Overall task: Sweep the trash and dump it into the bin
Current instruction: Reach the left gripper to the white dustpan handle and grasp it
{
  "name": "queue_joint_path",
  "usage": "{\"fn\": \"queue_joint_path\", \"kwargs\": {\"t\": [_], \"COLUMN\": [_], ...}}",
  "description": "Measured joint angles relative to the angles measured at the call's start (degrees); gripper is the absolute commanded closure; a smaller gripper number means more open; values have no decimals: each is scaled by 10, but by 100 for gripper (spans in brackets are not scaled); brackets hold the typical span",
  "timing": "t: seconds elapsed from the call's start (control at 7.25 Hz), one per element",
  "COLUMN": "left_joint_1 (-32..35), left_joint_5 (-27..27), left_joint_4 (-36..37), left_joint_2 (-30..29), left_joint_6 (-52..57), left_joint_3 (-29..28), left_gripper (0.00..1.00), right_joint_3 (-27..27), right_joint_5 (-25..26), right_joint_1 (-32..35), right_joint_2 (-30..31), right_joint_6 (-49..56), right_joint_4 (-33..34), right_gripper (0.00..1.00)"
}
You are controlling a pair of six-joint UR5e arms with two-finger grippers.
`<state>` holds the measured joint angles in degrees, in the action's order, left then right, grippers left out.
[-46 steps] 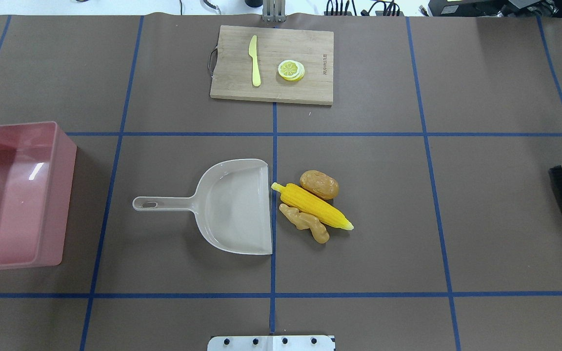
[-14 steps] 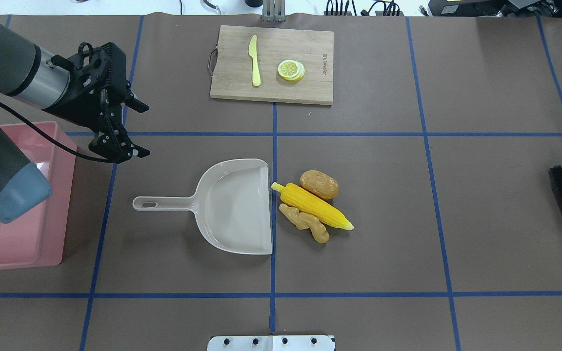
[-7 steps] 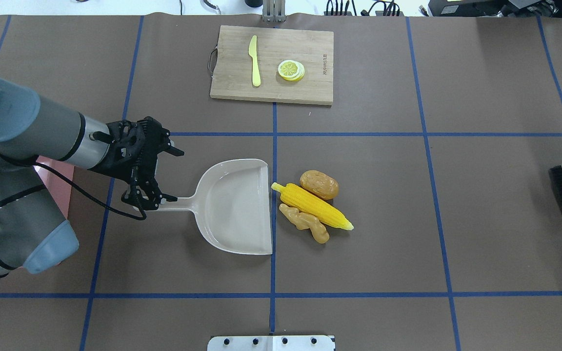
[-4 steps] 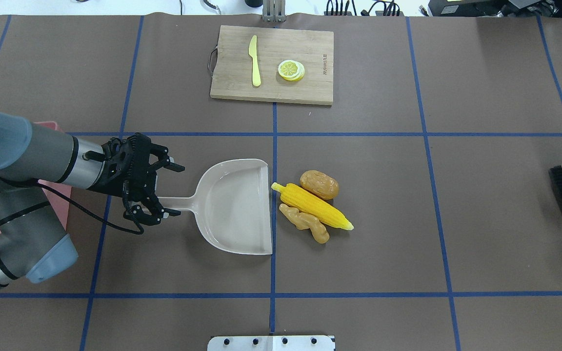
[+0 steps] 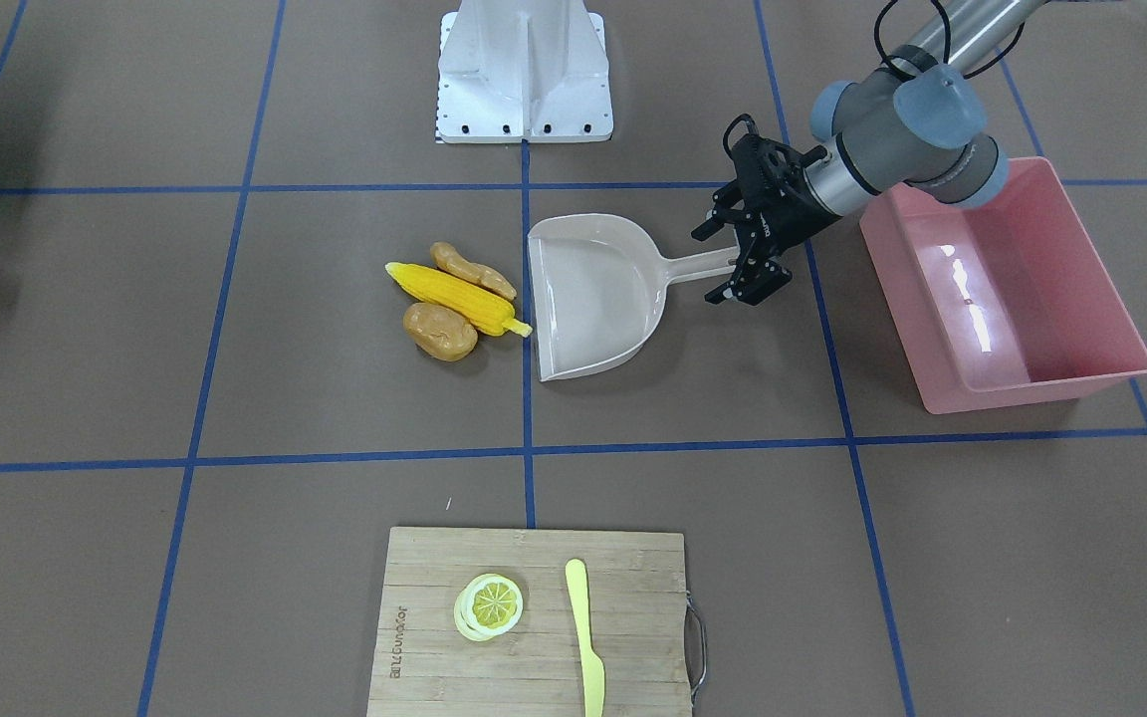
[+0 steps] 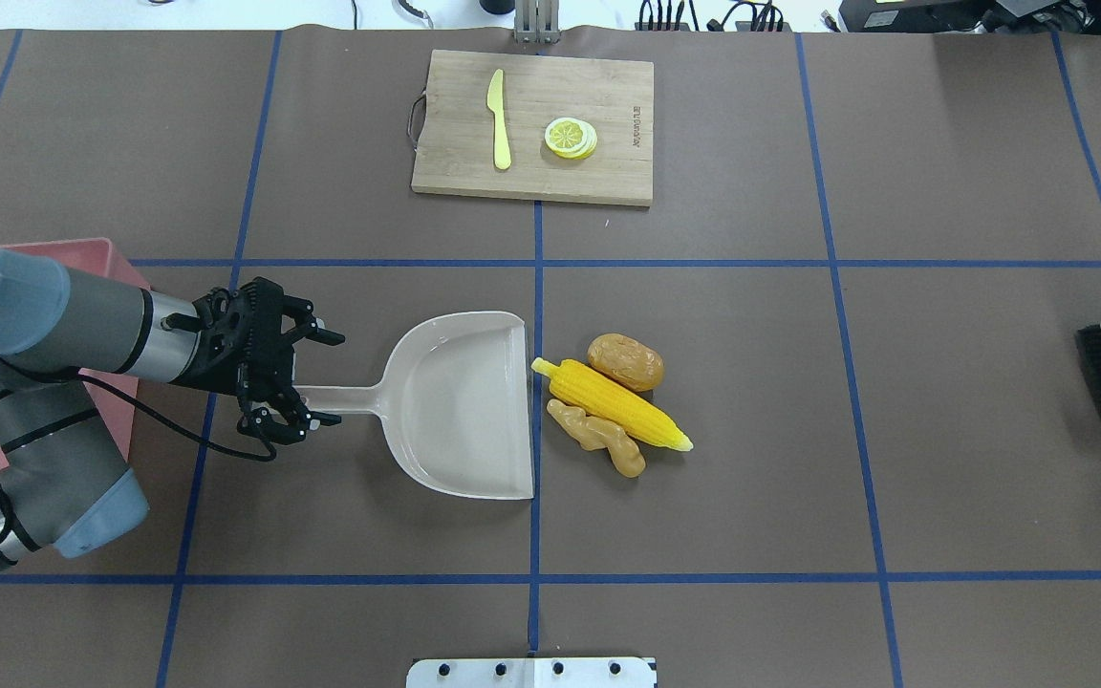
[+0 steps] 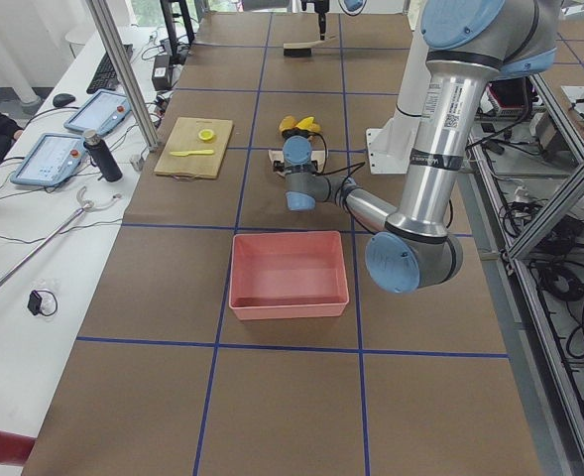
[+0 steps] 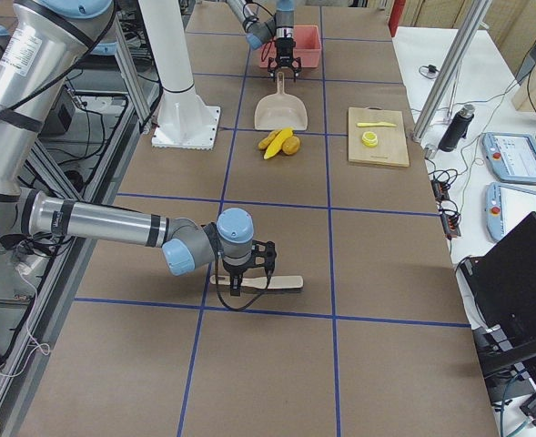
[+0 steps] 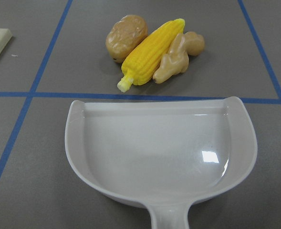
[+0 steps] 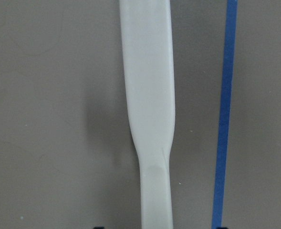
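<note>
One corn cob [image 6: 613, 406], one potato [image 6: 625, 361] and one ginger root [image 6: 598, 438] are lying together; one dustpan [image 6: 460, 411], one bin [image 5: 1022, 393] and one cutting board [image 6: 531, 177] are sitting nearby.

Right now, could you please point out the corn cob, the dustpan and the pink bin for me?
Corn cob [image 6: 611, 403], overhead view, middle of the cob.
Dustpan [image 6: 460, 401], overhead view, bare floor of the pan.
Pink bin [image 5: 1002, 299], front-facing view, bare inside floor.

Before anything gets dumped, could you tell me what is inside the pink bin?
No item shows inside the pink bin, only its bare glossy floor with glare. In the front-facing view the left arm covers the corner nearest the robot.
</note>
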<state>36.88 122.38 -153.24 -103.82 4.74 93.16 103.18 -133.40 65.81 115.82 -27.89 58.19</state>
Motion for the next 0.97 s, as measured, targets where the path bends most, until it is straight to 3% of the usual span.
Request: {"fn": "queue_joint_path", "kwargs": {"t": [0.41,0.55,0.69,0.97], "left_joint_1": [-17,-25,-33,-40], "left_joint_5": [-12,-16,-23,-28], "left_joint_4": [-21,-22,-21,-20], "left_joint_2": [-2,-4,-7,-16], "left_joint_6": [-17,-29,-36,-40], "left_joint_3": [-17,-19,-23,-32], "left_gripper": [3,3,3,3], "right_joint_3": [-14,-24,-34,-39], "right_joint_5": [-8,-20,-34,-41], "right_joint_1": [-14,-15,-17,-23], "right_joint_2": [-1,-3,-6,-9], "right_joint_6": [-1,-1,2,-1], "right_joint_4": [1,0,-2,-16], "right_gripper": [0,4,32,100]}}
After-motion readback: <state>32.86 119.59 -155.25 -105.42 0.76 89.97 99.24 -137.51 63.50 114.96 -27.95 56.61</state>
